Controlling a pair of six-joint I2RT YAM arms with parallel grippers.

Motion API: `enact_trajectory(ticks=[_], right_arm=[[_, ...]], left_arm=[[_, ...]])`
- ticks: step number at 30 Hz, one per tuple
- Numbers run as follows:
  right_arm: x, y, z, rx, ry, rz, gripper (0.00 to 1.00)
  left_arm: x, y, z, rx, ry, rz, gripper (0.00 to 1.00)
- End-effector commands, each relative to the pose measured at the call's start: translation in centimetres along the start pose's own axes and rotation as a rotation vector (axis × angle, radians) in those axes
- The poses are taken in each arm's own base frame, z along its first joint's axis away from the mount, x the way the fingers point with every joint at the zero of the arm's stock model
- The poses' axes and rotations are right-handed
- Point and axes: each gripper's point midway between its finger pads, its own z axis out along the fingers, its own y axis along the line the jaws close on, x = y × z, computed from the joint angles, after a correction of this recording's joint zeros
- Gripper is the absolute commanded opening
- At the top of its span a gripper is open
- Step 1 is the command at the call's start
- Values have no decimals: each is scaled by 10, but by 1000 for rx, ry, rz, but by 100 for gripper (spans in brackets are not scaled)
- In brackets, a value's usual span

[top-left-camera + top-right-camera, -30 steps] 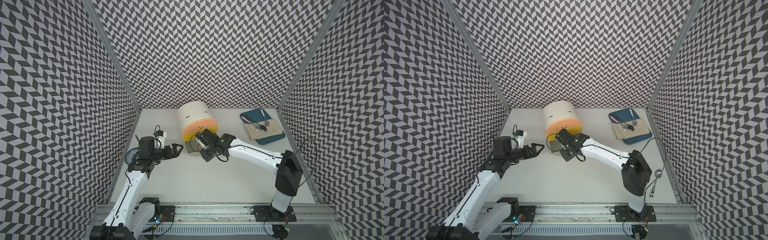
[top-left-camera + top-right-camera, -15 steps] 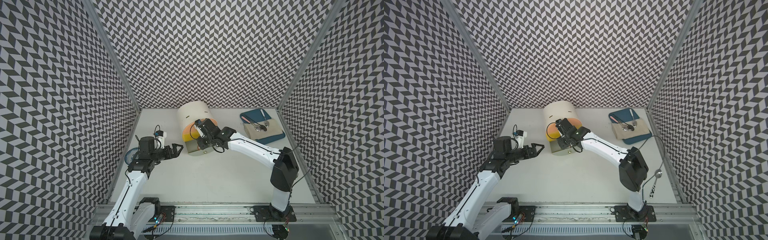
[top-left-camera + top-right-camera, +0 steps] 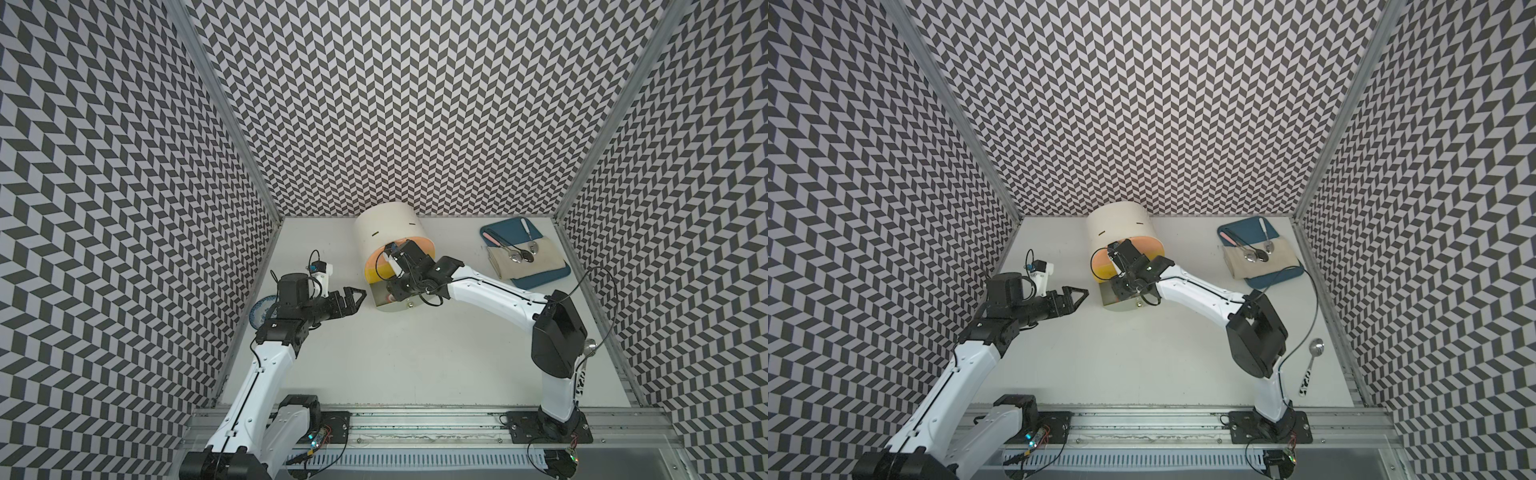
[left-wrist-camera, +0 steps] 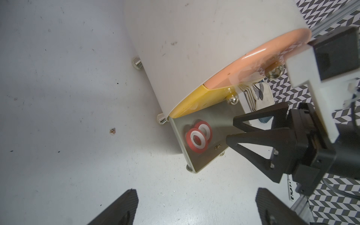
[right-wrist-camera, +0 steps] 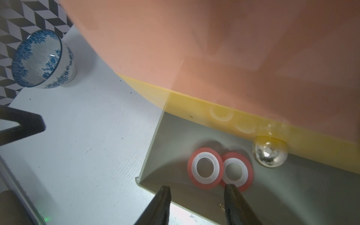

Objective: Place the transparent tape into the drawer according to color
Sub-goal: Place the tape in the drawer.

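Tape rolls [image 5: 205,156], two of them, red-pink around white cores, flat and touching side by side on the floor of the grey-green drawer [image 5: 292,191], toward the side wall facing the left arm [image 3: 270,361]. Same tape rolls [image 4: 197,148] plain in the left wrist view too. Drawer open, lowest of three, standing well out of the cream round-topped cabinet [image 3: 388,224] over the table [image 3: 415,353], with a small metal knob [image 3: 411,304] on its front. Yellow drawer [image 5: 214,116] just above it and peach drawer [image 5: 194,48] at the top, both shut, each with a round shiny knob. Right jaws apart with nothing between them, hanging over the open drawer and pointing down at the rolls; both fingertips well above the rolls, touching neither. Right arm [image 3: 490,291] stretched from its base across to the cabinet front. Left jaws spread wide and empty over bare table, aimed at the open drawer, short of it and not touching. Blue-patterned bowl [image 5: 64,66] on the table by the side wall, on the left arm's side. Toward the far corner on the right arm's side, blue tray [image 3: 505,232] under a folded beige cloth [image 3: 536,266] with spoons [image 3: 517,257] lying on it, and another spoon [image 3: 1316,349] loose on the table beside the right arm's base.
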Motion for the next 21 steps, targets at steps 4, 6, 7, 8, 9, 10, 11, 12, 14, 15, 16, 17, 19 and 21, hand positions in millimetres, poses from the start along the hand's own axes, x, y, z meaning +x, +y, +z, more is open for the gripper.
enact_trajectory(ticks=[4, 6, 7, 8, 9, 10, 11, 12, 14, 15, 16, 17, 19, 21], right_arm=[[-18, 8, -26, -60, -103, 15, 56], [-13, 14, -36, -98, -123, 23, 61], [-12, 16, -40, -115, -137, 25, 64], [-8, 17, -45, -129, -148, 29, 69], [-5, 16, -49, -133, -163, 37, 75], [-1, 15, -52, -135, -169, 44, 79], [3, 14, -55, -137, -175, 48, 84], [6, 13, -59, -141, -181, 54, 87], [13, 13, -65, -154, -190, 62, 93], [17, 13, -67, -166, -191, 66, 96], [21, 14, -69, -176, -196, 73, 99], [25, 15, -71, -194, -205, 84, 100], [34, 16, -73, -222, -222, 101, 100], [44, 15, -73, -233, -230, 118, 100]], left_arm=[[-26, -11, -6, 11, -60, 12, 100], [-38, -15, -7, 16, -83, 18, 100], [-46, -18, -8, 19, -98, 28, 100], [-54, -21, -8, 23, -110, 37, 100], [-62, -24, -9, 28, -124, 46, 100], [-70, -27, -10, 30, -138, 53, 100], [-78, -30, -10, 29, -151, 63, 100], [-86, -32, -10, 30, -164, 70, 100], [-99, -36, -9, 35, -179, 79, 100], [-106, -38, -7, 36, -184, 84, 100], [-111, -39, -6, 38, -187, 86, 100], [-117, -41, -4, 37, -190, 90, 100], [-128, -44, 0, 35, -200, 99, 100], [-137, -47, 6, 33, -199, 103, 100]])
